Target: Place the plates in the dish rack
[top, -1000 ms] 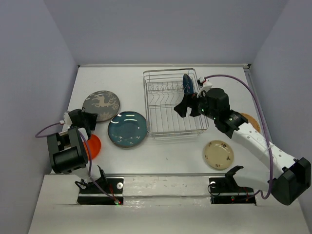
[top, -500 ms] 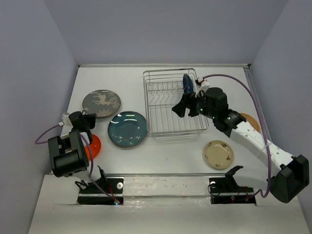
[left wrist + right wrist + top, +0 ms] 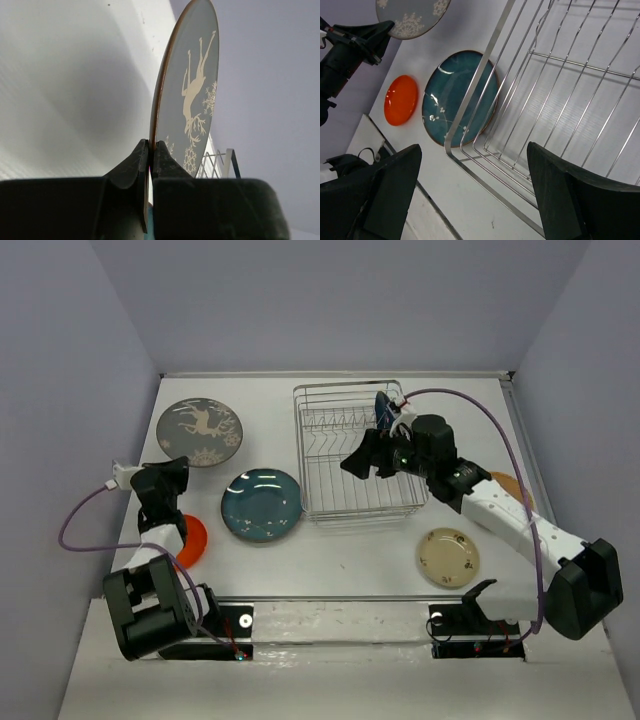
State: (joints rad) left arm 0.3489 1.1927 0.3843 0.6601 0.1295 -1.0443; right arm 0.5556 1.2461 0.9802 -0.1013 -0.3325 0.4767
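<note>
A grey plate, brown at the rim, carries a white deer and snowflakes. Against the white tabletop: a teal plate flecked with small white blossoms, a plain orange plate, a cream plate with dark specks. A dark-blue plate shows among the silvery wires of the dish rack. The left hand and right hand are black.

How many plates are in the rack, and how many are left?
One is done: the dark-blue plate stands in the dish rack, the right gripper open over the rack. One is in hand: the left gripper pinches the grey deer plate on edge. Four wait on the table: teal plate, orange plate, cream speckled plate, and a tan plate half hidden by the right arm.
</note>
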